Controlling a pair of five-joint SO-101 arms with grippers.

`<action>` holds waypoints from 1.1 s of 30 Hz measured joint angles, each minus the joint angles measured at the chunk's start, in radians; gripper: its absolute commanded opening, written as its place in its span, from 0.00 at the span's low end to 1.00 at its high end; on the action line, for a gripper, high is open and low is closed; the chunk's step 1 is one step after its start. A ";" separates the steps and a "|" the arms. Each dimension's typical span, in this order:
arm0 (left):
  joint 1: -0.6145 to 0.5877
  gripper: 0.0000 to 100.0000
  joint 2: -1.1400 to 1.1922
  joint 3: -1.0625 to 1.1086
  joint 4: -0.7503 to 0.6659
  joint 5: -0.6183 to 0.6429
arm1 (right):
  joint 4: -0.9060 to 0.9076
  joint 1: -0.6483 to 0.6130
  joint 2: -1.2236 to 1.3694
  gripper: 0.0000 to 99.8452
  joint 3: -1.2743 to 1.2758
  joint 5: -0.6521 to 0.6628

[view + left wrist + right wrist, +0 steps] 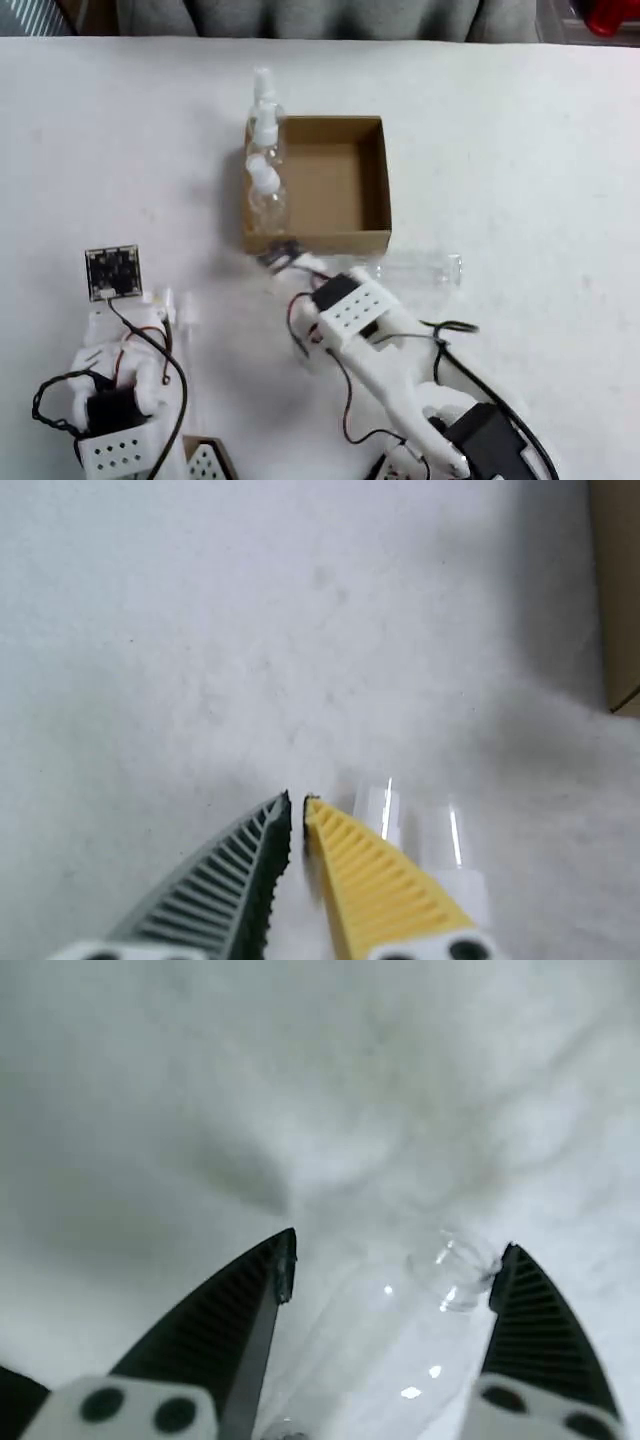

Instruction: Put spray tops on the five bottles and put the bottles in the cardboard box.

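Clear uncapped bottle (400, 1360), near the spread right claw (400, 1250).

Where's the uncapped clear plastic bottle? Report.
High view: the bottle lies by the front right corner of the brown cardboard box, the right gripper left of it, jaws open.

Light: bright and even over the white counter (560, 150).
Shadows: soft, grey; darkest inside the cardboard box (330, 180) along its walls, and a dim patch on the counter in the right wrist view.
Glare: small white glints on the clear bottle (400, 1360).
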 measured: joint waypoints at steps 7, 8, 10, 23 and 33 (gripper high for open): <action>0.000 0.03 0.000 0.000 0.000 0.000 | 0.055 0.012 -0.015 0.28 -0.057 0.149; 0.000 0.03 0.000 0.000 0.000 0.000 | 0.086 0.025 -0.029 0.28 -0.078 0.147; 0.000 0.03 0.000 0.000 0.000 0.000 | 0.144 0.048 -0.066 0.28 -0.114 0.143; 0.000 0.02 0.000 0.000 0.000 0.000 | 0.330 0.075 -0.213 0.28 -0.124 -0.226; 0.000 0.02 0.000 0.000 0.000 0.000 | 0.233 0.000 -0.216 0.28 0.032 -0.242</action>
